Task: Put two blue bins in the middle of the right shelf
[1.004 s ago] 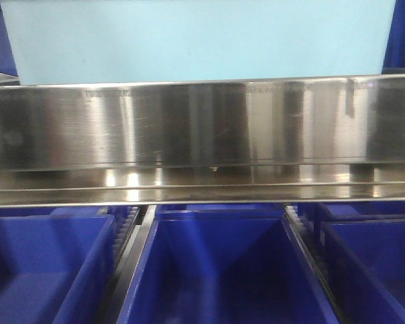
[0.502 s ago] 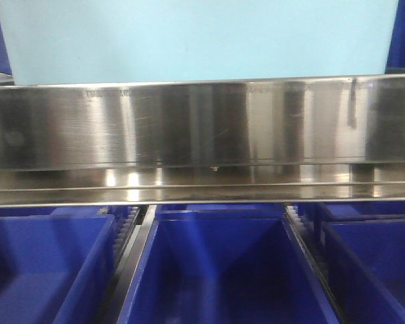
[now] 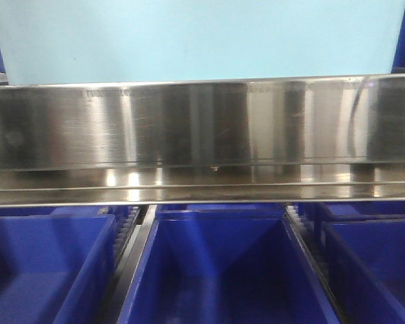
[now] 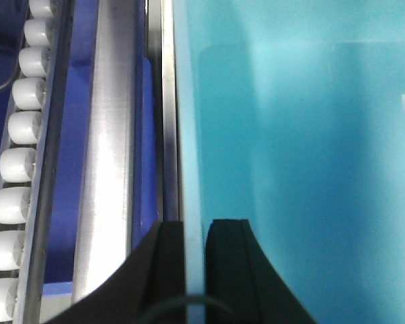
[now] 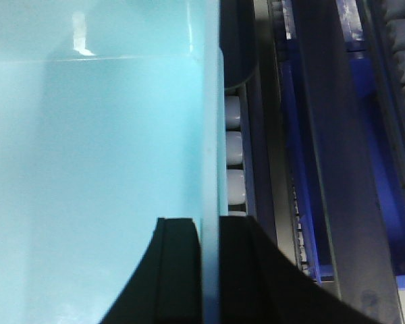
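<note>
Bin (image 3: 196, 37), pale blue, fills the top of the front view, sitting just above the rail (image 3: 202, 128) with its bottom edge hidden behind that steel band. Below the rail, three dark bins (image 3: 219, 270) stand open-topped side by side. No tool shows here.

Over to the left wrist: the left tool (image 4: 194, 231) is pinching the bin's thin side wall, one black finger outside, one inside. The inside looks bare and smooth, so I'd call this load light. It's stiff moulded plastic, glossy, and I'd expect it to slide in the pads if jerked. Just outside the wall runs the rail, and beyond the rail there's a line of white rollers (image 4: 20, 148). Room on that flank is tight.

Right wrist now: the right tool (image 5: 209, 231) is clamped on the opposite wall the same way, a finger on each face. Rollers sit right beside the wall, with more steel and dark blue further off.

A wall pinch on both sides is a sensible hold, since a thin rim may flex if only one arm carries it. My read is that the bin's underside has to stay above the rail's top edge on any sideways travel. Both arms should move level together, because the open room is upward, not outward.
</note>
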{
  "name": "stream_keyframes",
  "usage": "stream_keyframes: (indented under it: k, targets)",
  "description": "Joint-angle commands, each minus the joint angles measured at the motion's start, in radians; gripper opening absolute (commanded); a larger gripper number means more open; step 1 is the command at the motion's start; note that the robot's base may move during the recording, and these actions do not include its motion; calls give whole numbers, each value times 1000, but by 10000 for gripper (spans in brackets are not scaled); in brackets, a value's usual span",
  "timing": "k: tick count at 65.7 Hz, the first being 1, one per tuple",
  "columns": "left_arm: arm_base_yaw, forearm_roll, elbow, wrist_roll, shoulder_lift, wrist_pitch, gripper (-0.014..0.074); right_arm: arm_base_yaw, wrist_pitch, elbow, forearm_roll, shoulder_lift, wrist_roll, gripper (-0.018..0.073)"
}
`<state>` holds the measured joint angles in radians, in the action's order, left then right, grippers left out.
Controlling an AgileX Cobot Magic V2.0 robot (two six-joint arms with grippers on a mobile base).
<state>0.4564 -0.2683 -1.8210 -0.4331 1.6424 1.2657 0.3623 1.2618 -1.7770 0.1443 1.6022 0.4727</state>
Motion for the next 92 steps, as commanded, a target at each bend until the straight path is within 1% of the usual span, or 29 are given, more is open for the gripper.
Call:
stream_keyframes:
  k: [1,16,27,36,73,76,79,82,88,89,91,92]
  targets:
    - [14,54,27,15,-10,-45,-111,10,-41,1,-76,-13,1,-162]
    - [14,47,121,15,-10,-45,-111,10,-41,13,-79,14,3,-162]
    - [14,29,154,15,-10,-45,-111,10,-41,71,-81,14,28,-162]
    - [14,29,154,15,-7,-45,-111,10,-41,108,-81,14,29,-162]
    - [14,27,154,10,17,-45,-111,10,-41,112,-81,12,30,-162]
    - [14,30,152,6,17,-45,-106,10,-41,112,-81,11,30,-151]
    - [14,35,152,5,17,-45,-83,10,-41,112,-81,8,28,-97]
    - [14,37,152,3,17,-45,-39,10,-41,112,-81,6,24,-26]
    - [14,37,152,-10,17,-45,114,10,-41,112,-81,6,24,165]
    - [14,37,152,-15,17,-45,157,10,-41,112,-81,6,24,203]
    - [14,34,152,-18,17,-45,214,10,-41,112,-81,6,24,243]
    - [14,34,152,-18,15,-45,257,10,-41,112,-81,6,24,258]
